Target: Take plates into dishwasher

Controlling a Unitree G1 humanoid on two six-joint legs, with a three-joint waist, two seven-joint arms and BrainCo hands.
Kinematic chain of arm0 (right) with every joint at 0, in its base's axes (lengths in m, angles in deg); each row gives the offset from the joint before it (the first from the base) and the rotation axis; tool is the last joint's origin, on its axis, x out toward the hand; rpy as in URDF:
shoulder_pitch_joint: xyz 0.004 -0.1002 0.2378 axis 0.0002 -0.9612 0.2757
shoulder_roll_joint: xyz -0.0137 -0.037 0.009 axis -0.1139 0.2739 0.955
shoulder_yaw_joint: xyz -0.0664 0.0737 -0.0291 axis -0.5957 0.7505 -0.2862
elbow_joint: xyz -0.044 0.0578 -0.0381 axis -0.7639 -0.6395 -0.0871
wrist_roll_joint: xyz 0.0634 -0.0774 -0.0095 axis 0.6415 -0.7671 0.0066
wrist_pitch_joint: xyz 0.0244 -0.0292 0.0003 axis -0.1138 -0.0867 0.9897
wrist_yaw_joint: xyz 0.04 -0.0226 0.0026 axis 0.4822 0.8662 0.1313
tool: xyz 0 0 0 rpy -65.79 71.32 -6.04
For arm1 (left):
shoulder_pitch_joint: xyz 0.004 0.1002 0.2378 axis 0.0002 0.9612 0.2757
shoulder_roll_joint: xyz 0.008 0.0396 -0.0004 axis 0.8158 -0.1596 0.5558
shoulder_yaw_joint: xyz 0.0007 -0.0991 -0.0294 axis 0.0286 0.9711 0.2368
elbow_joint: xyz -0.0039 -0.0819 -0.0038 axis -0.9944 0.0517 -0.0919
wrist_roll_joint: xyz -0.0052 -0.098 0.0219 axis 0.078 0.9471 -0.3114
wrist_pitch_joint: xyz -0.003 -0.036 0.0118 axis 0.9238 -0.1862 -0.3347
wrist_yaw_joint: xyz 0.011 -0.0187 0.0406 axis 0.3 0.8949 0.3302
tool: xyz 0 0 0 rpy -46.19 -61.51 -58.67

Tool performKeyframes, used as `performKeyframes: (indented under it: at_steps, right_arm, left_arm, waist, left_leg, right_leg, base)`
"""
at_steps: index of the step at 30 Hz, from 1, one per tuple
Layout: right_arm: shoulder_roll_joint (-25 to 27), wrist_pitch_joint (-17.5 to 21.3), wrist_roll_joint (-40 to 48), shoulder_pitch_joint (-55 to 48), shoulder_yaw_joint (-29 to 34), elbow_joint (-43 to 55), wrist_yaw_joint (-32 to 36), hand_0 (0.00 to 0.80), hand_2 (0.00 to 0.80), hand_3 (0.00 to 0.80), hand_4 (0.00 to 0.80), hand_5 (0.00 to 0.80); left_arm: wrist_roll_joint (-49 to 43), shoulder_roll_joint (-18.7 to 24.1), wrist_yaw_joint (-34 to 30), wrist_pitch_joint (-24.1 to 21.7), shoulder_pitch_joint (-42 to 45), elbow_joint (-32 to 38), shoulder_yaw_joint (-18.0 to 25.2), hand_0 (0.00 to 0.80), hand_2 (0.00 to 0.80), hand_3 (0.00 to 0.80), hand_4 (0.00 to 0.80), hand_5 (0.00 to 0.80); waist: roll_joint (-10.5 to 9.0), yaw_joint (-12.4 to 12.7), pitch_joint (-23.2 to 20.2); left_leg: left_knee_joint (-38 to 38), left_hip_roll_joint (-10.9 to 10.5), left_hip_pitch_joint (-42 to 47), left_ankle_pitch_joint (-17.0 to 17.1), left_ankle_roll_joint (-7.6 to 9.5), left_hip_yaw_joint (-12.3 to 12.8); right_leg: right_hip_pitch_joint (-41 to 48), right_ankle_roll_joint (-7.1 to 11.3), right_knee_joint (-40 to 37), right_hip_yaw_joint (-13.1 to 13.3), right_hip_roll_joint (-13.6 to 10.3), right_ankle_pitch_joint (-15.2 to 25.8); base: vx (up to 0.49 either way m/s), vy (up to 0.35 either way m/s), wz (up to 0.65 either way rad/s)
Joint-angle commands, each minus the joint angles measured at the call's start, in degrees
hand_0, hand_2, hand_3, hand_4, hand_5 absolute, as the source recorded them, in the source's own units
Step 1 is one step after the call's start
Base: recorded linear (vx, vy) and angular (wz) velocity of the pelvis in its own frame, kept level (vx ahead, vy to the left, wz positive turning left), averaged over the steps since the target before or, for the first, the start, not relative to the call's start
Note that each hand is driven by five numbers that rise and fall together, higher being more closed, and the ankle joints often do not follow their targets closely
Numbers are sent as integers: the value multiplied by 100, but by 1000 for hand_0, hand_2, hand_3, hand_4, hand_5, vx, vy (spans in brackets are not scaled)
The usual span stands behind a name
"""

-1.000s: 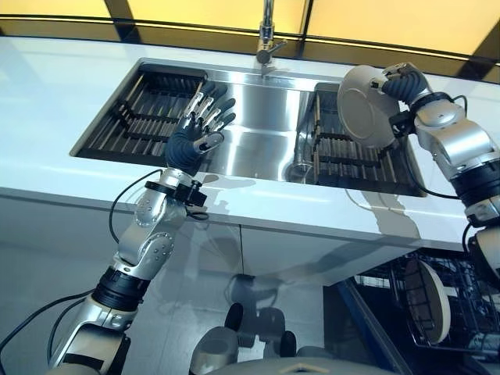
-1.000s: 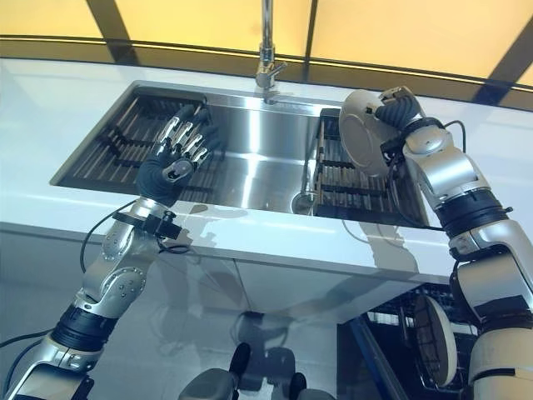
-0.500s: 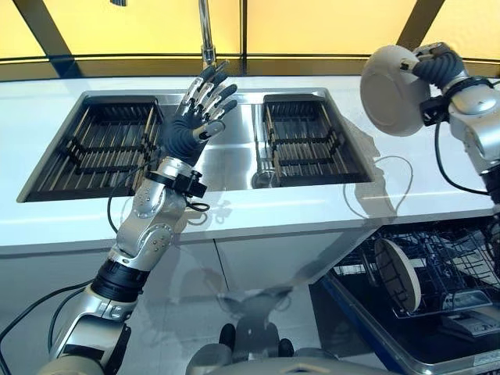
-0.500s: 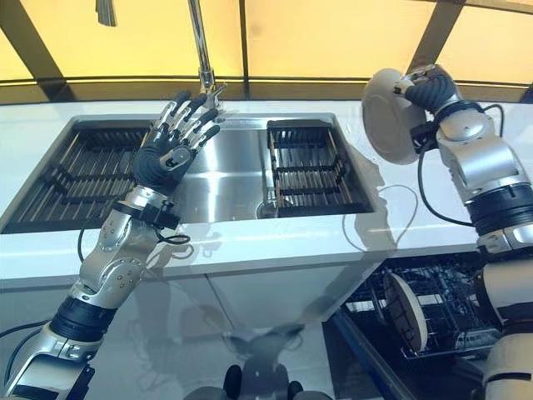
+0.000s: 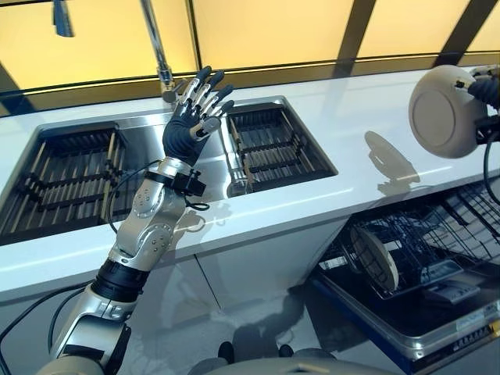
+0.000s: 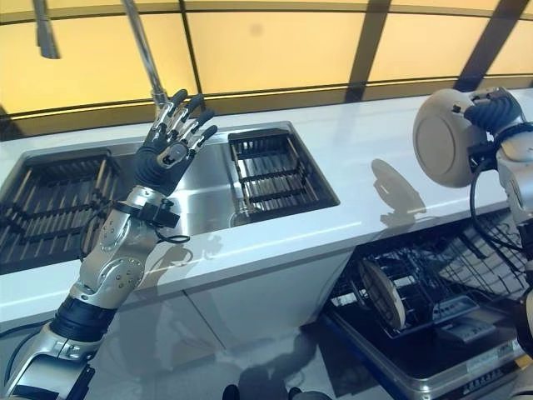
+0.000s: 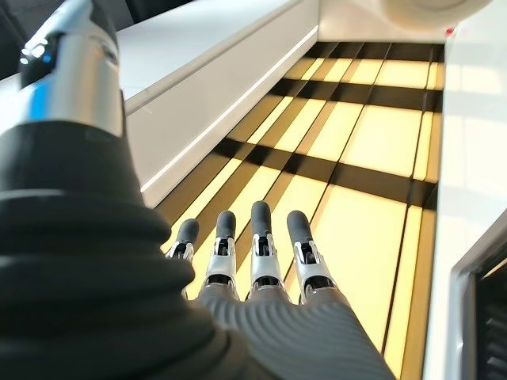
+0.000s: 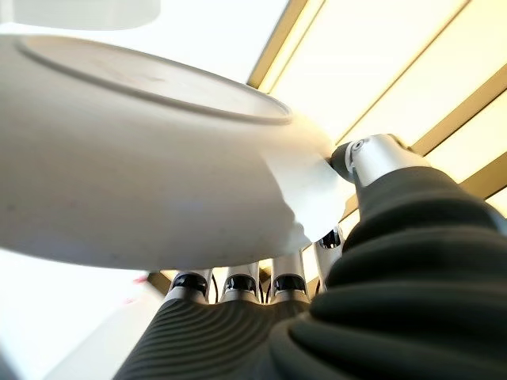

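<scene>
A white plate [image 5: 444, 111] hangs upright in the air at the far right, over the counter behind the open dishwasher's wire rack [image 5: 437, 226]. My right hand [image 6: 493, 108] is shut on its rim; in the right wrist view the thumb [image 8: 371, 157] presses the plate [image 8: 135, 158] against the fingers [image 8: 238, 286]. A second plate [image 5: 373, 258] stands on edge in the rack. My left hand [image 5: 192, 119] is raised over the sink, open and holding nothing, its fingers [image 7: 255, 245] straight.
A steel sink [image 5: 141, 148] holds two dark wire racks, left [image 5: 62, 172] and right [image 5: 269, 141], with a tap [image 5: 156, 47] behind. The white counter [image 5: 367, 117] runs above the dishwasher. The dishwasher's open door [image 5: 422, 328] juts out at the lower right.
The camera has swung right, bringing more of the dishwasher into view. My right hand has carried the plate from over the sink's right rack to over the counter behind the dishwasher. The left hand stays raised.
</scene>
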Motion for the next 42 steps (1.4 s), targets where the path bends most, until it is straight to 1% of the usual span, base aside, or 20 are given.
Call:
performKeyframes:
  at_steps: [1, 2, 3, 5, 8, 10, 13, 18, 23, 27, 32, 36, 42]
  right_arm:
    - [420, 297, -226, 433, 108, -21, 99, 800, 800, 800, 800, 800]
    - [422, 296, -287, 457, 62, 0, 85, 800, 800, 800, 800, 800]
    - [473, 309, -384, 425, 22, 30, 79, 800, 800, 800, 800, 800]
    - [549, 346, -325, 282, 40, 92, 110, 800, 800, 800, 800, 800]
    - [552, 303, -406, 147, 61, 68, 196, 800, 800, 800, 800, 800]
    - [526, 318, -516, 233, -88, -149, 324, 800, 800, 800, 800, 800]
    - [506, 267, -705, 204, -165, -280, 507, 800, 800, 800, 800, 800]
    - [374, 76, -1047, -230, 23, -127, 824, 800, 800, 800, 800, 800]
    - [89, -54, -1416, -479, 54, -61, 1027, 800, 800, 800, 800, 800]
    - [-183, -98, -1785, -716, -27, -194, 1123, 800, 800, 800, 800, 800]
    - [-525, -158, -1953, -1118, -6, -248, 1034, 800, 800, 800, 800, 800]
    - [-727, -215, -2044, -1224, -97, -386, 941, 800, 800, 800, 800, 800]
    - [-996, -132, -2142, -1303, -285, -682, 737, 800, 800, 800, 800, 800]
  left_arm:
    - [-66, 195, 91, -175, -50, 37, 238, 0, 0, 0, 0, 0]
    - [-68, 255, 120, -176, -68, 31, 286, 0, 0, 0, 0, 0]
    - [-39, 313, 151, -190, -75, 22, 329, 0, 0, 0, 0, 0]
    - [13, 351, 154, -236, -59, 21, 374, 0, 0, 0, 0, 0]
    - [20, 254, 154, -257, -80, -16, 394, 0, 0, 0, 0, 0]
    - [-28, 140, 222, -205, -173, -100, 328, 0, 0, 0, 0, 0]
    - [-80, 26, 209, -118, -230, -189, 255, 0, 0, 0, 0, 0]
    - [-182, -63, 160, -99, -89, -130, 238, 0, 0, 0, 0, 0]
    - [-244, -134, 154, 60, 16, -37, 257, 0, 0, 0, 0, 0]
    - [-199, -134, 55, 165, 149, 61, 283, 0, 0, 0, 0, 0]
    - [-201, -73, 75, 116, 212, 160, 274, 0, 0, 0, 0, 0]
    - [-182, -39, 147, 115, 114, 181, 241, 0, 0, 0, 0, 0]
    - [-242, -105, 129, 71, 88, 231, 188, 0, 0, 0, 0, 0]
  waist:
    - [16, 141, -340]
    - [17, 154, -328]
    - [-6, 190, -334]
    - [-65, 228, -356]
    - [-147, 250, -387]
    - [-157, 232, -424]
    - [-138, 179, -464]
    - [-89, 136, -462]
    - [-32, 156, -429]
    - [9, 233, -357]
    - [76, 273, -234]
    - [111, 291, -168]
    - [152, 347, -117]
  left_leg:
    - [30, -21, 407, -896, 355, 561]
    - [30, 11, 388, -867, 356, 648]
    - [30, 15, 342, -804, 342, 662]
    - [30, -6, 284, -749, 327, 624]
    - [30, -32, 285, -757, 303, 536]
    - [30, -40, 317, -793, 290, 521]
    - [30, -41, 341, -832, 265, 494]
    - [30, -37, 368, -867, 247, 546]
    - [30, -32, 360, -860, 249, 569]
    - [30, -35, 324, -843, 254, 535]
    - [30, -23, 265, -803, 254, 509]
    - [30, -22, 203, -779, 235, 470]
    - [30, -12, 127, -732, 223, 448]
  right_leg:
    - [-465, 207, 877, -805, 131, -31]
    - [-515, 154, 1039, -905, 162, -214]
    - [-508, 108, 963, -954, 189, -254]
    - [-444, 64, 692, -943, 212, -154]
    - [-318, -9, 380, -899, 244, -78]
    - [-220, -47, 236, -882, 273, -77]
    - [-128, -66, 86, -830, 299, -60]
    - [-104, -58, 3, -826, 280, -46]
    - [-132, -54, 3, -815, 260, -39]
    - [-162, -60, 3, -846, 240, -31]
    - [-199, -85, 3, -909, 218, -14]
    - [-234, -94, 3, -966, 208, -10]
    - [-310, -122, 3, -1005, 202, 14]
  base:
    - [-71, -78, -102]
    - [-72, -121, -105]
    - [-65, -144, -88]
    - [-28, -135, -68]
    - [28, -120, -22]
    - [59, -92, -3]
    - [51, -81, -4]
    - [29, -70, -6]
    - [32, -59, -1]
    - [20, -67, -1]
    - [-5, -54, 1]
    - [-29, -51, 9]
    - [-22, -55, 7]
